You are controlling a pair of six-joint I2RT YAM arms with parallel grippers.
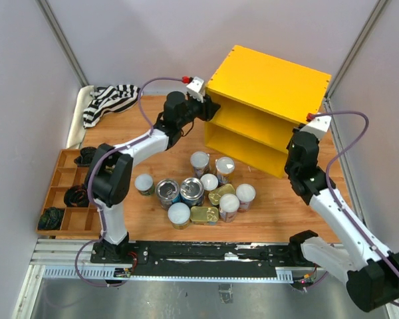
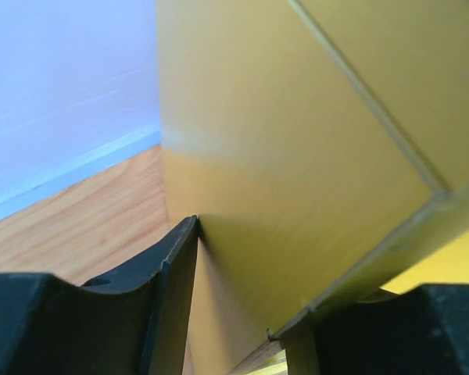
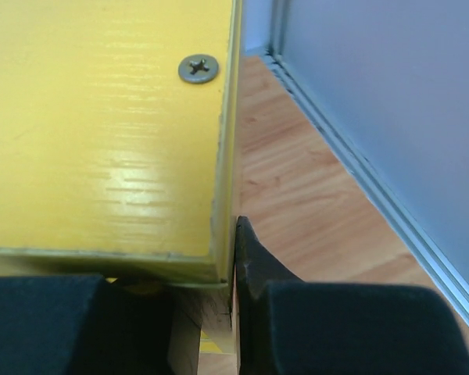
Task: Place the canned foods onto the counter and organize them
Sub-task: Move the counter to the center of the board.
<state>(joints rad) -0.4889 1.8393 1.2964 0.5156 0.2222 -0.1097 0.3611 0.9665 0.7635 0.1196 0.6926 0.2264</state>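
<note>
Both arms are leaning in on the counter (image 1: 269, 83), which is sitting at the far right of the table (image 1: 279, 209). The left gripper (image 1: 211, 111) is pinching its left side wall, with the panel sandwiched between the fingers. The right gripper (image 1: 292, 143) is clamping narrowly on the right wall's edge, though how firmly is hard to judge. The canned foods (image 1: 199, 189) are sitting clustered on the table just in front of the counter.

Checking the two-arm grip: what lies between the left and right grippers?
The yellow counter fills that stretch: the left gripper clamps its left wall, the right gripper its right wall. Top view shows it.
</note>
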